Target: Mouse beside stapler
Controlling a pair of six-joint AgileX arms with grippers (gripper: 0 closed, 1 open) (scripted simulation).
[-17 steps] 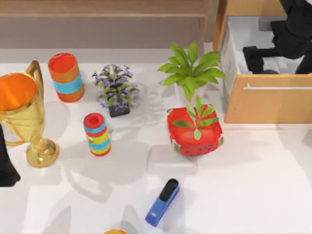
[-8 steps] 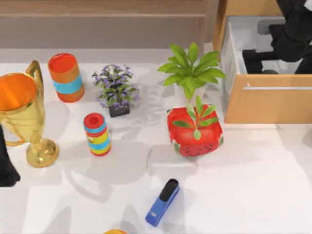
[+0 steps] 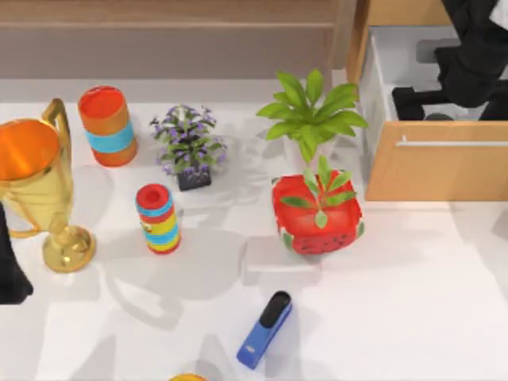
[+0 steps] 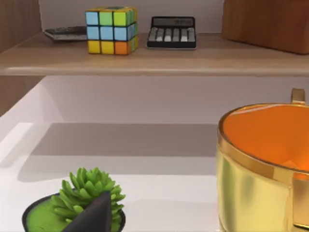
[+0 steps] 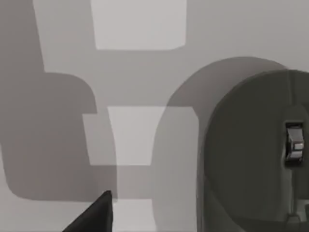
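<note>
The blue stapler with its black top arm lies on the white table near the front, at the middle. The mouse is dark grey with a scroll wheel and rests on the pale floor of the open wooden drawer at the back right. My right gripper reaches down inside that drawer, close above the mouse. My left arm is parked at the table's left edge beside the gold trophy.
Between drawer and stapler stand a red watermelon pot and a tall green plant. Further left are a purple flower pot, a striped can and an orange-blue can. A shelf holds a colour cube and calculator.
My right arm has shifted slightly down into the drawer. Nothing on the table has moved.
</note>
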